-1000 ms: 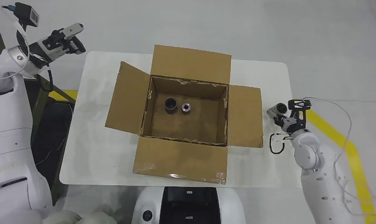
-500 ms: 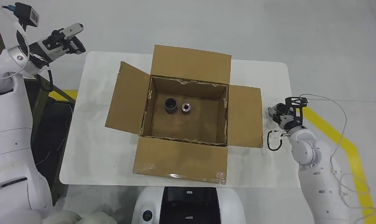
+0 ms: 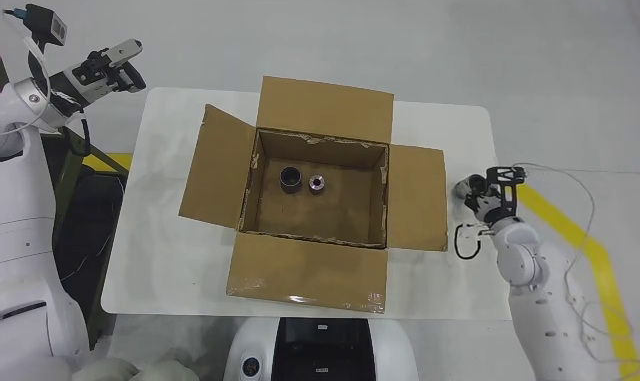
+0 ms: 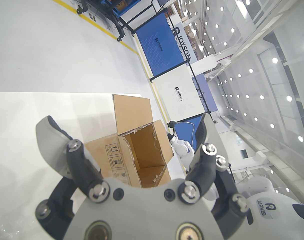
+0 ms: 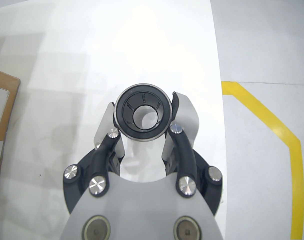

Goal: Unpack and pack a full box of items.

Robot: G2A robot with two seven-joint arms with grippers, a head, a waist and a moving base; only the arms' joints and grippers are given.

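Observation:
An open cardboard box [image 3: 315,191] stands in the middle of the white table [image 3: 160,241], flaps spread out. Inside on its floor lie a black ring-shaped part [image 3: 290,178] and a smaller metal part [image 3: 317,183]. My right gripper [image 5: 143,112] is shut on a black cylindrical bearing [image 5: 143,113], still standing on the table to the right of the box [image 5: 2,126]; the same bearing [image 3: 468,189] shows from the top. My left gripper [image 4: 127,128] hangs open with nothing in it beyond the table's far left corner, with the box [image 4: 139,148] seen past its fingers.
Yellow floor lines [image 3: 580,241] run beside the table's right edge. The right box flap [image 3: 418,196] lies close to the right gripper. A black cable loop [image 3: 462,243] hangs by the right arm.
The right gripper with the bearing has shifted slightly toward the box. The left arm has not moved.

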